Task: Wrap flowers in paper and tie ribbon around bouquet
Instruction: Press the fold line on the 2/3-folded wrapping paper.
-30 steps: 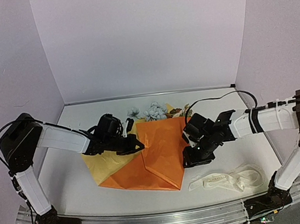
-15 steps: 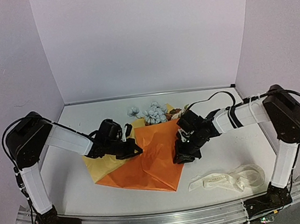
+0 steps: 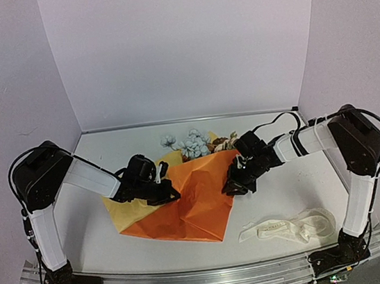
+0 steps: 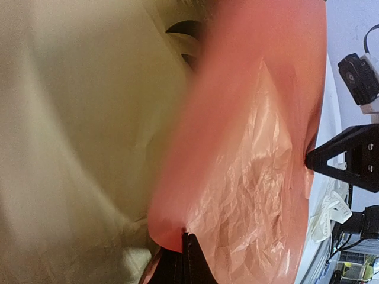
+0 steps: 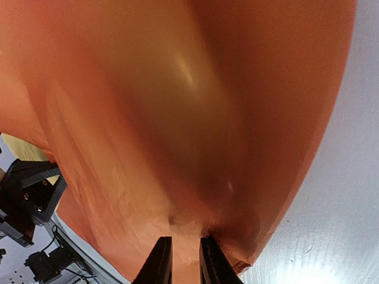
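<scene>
Two grippers are at one sheet, and only the left one holds it. The left gripper [image 3: 164,191] has its jaws pressed fully together on a fold of the paper [image 3: 199,198], at the orange sheet's left side just left of the top view's centre; in the left wrist view its dark fingertips [image 4: 186,260] meet at the bottom centre of the frame, and crinkled orange paper [image 4: 249,177] rises out of them; pale yellow backing fills the left half of that frame, blurred. The right gripper [image 3: 235,185] stands at the sheet's right edge, right of centre; in the right wrist view its fingers [image 5: 160,263] are partly open, with a clear gap, and the orange paper [image 5: 189,148] lies beyond the fingertips, not pinched, at the bottom of the frame. The sheet between the two grippers is lifted and buckled into a loose hump, its lower corner pointing to the bottom centre of the top view; the yellow backing [image 3: 125,210] sticks out at the left, lying on the white table [image 3: 91,239]. The flowers [image 3: 192,144] show pale blue and cream blooms past the paper's far edge, above centre; their stems are hidden under the sheet. The ribbon [image 3: 289,227] lies in a loose heap at the lower right, apart from the paper.
</scene>
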